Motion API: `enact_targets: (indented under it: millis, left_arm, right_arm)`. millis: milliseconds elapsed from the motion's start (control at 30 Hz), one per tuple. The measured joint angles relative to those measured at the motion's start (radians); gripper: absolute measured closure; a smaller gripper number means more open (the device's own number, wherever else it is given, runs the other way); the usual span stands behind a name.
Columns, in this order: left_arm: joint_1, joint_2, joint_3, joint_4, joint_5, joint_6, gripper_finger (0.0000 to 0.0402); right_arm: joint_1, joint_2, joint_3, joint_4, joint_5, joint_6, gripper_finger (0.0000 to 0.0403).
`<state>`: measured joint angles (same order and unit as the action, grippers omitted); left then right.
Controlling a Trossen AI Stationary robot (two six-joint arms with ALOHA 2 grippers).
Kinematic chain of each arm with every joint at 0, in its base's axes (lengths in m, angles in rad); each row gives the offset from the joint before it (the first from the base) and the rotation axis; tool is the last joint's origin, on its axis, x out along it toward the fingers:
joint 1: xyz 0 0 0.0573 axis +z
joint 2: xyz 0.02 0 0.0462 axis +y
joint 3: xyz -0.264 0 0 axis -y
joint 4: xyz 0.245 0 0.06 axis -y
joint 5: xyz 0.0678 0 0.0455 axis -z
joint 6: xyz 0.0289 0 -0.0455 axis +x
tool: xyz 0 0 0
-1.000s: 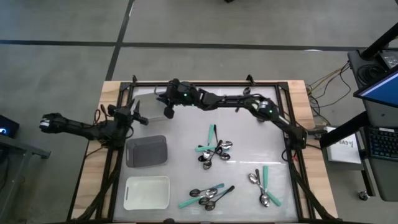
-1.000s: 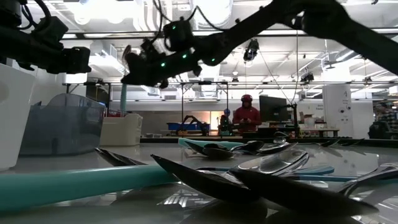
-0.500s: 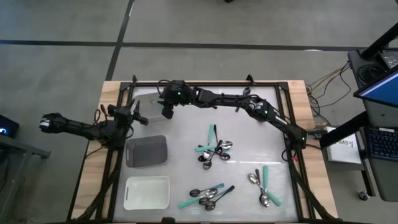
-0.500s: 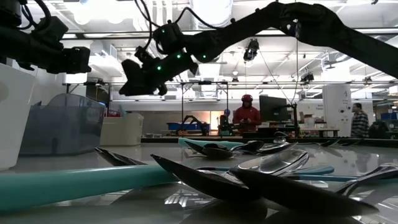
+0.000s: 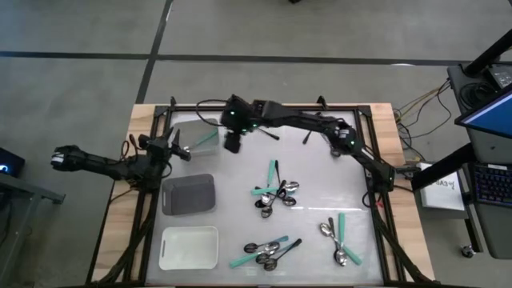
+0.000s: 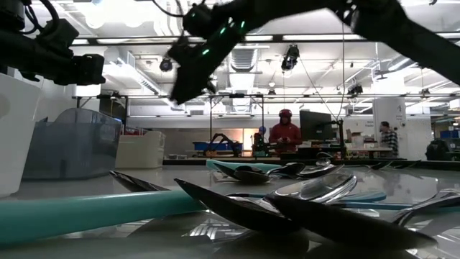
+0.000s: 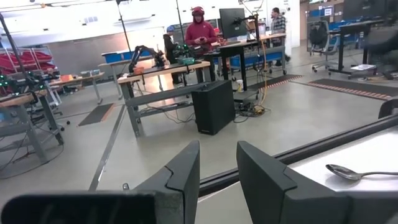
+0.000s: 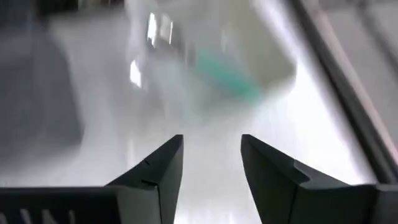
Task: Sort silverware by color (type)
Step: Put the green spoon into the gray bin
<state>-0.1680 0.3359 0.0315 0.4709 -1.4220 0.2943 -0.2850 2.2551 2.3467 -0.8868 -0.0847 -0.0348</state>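
A teal-handled spoon [image 5: 205,139] lies in a clear tray [image 5: 184,128] at the table's far left; the right wrist view shows its teal handle [image 8: 227,73] blurred. My right gripper [image 5: 233,146] [image 8: 211,142] hangs open just right of that tray, with nothing between its fingers. My left gripper [image 5: 182,152] [image 7: 217,155] waits open at the table's left edge. The other silverware lies in three loose piles: mid-table [image 5: 276,192], near the front [image 5: 268,252] and at the right [image 5: 340,236].
A grey tray [image 5: 189,194] and a white tray [image 5: 189,247] stand on the left, nearer than the clear tray. Two dark spoons [image 5: 306,138] lie by the far edge under my right arm. People stand at benches beyond the table [image 6: 285,133].
My right gripper has gone from the clear tray toward the table's right edge. A teal-handled spoon now shows lying in that tray, apart from the gripper. My left arm has kept still.
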Motion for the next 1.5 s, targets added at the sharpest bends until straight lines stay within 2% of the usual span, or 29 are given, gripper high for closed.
enact_targets:
  millis: [100, 167, 233, 367, 500, 667, 833, 967, 1100, 1233, 1333, 1500]
  left_arm:
    - [0.000, 0.000, 0.000, 0.000, 0.000, 0.000, 0.0312]
    - [0.000, 0.000, 0.000, 0.000, 0.000, 0.000, 0.0312]
    - [0.000, 0.000, 0.000, 0.000, 0.000, 0.000, 0.0312]
    - [0.000, 0.000, 0.000, 0.000, 0.000, 0.000, 0.0312]
    - [0.000, 0.000, 0.000, 0.000, 0.000, 0.000, 0.0312]
    - [0.000, 0.000, 0.000, 0.000, 0.000, 0.000, 0.0312]
    - [0.000, 0.000, 0.000, 0.000, 0.000, 0.000, 0.0312]
    - [0.000, 0.000, 0.000, 0.000, 0.000, 0.000, 0.0312]
    - [0.000, 0.000, 0.000, 0.000, 0.000, 0.000, 0.0312]
    - [0.000, 0.000, 0.000, 0.000, 0.000, 0.000, 0.0312]
    - [0.000, 0.000, 0.000, 0.000, 0.000, 0.000, 0.0312]
    - [0.000, 0.000, 0.000, 0.000, 0.000, 0.000, 0.0312]
  right_arm:
    - [0.012, -0.065, -0.001, -0.293, -0.001, 0.020, 0.0268]
    - [0.025, -0.101, -0.004, -0.428, -0.001, 0.059, 0.0275]
    - [0.044, -0.136, -0.011, -0.516, 0.010, 0.097, 0.0282]
    - [0.088, -0.212, -0.072, -0.572, 0.049, 0.161, 0.0295]
    - [0.145, -0.319, -0.240, -0.564, 0.106, 0.242, 0.0304]
    - [0.224, -0.491, -0.591, -0.456, 0.154, 0.436, 0.0306]
    - [0.317, -0.660, -0.890, -0.381, 0.079, 0.756, 0.0302]
    - [0.417, -0.773, -1.062, -0.371, 0.076, 1.063, 0.0301]
    - [0.539, -0.863, -1.196, -0.344, 0.048, 1.372, 0.0302]
    - [0.667, -0.918, -1.305, -0.242, 0.023, 1.601, 0.0302]
    - [0.743, -0.938, -1.377, -0.142, 0.018, 1.718, 0.0303]
    - [0.791, -0.952, -1.468, -0.097, -0.090, 1.812, 0.0303]
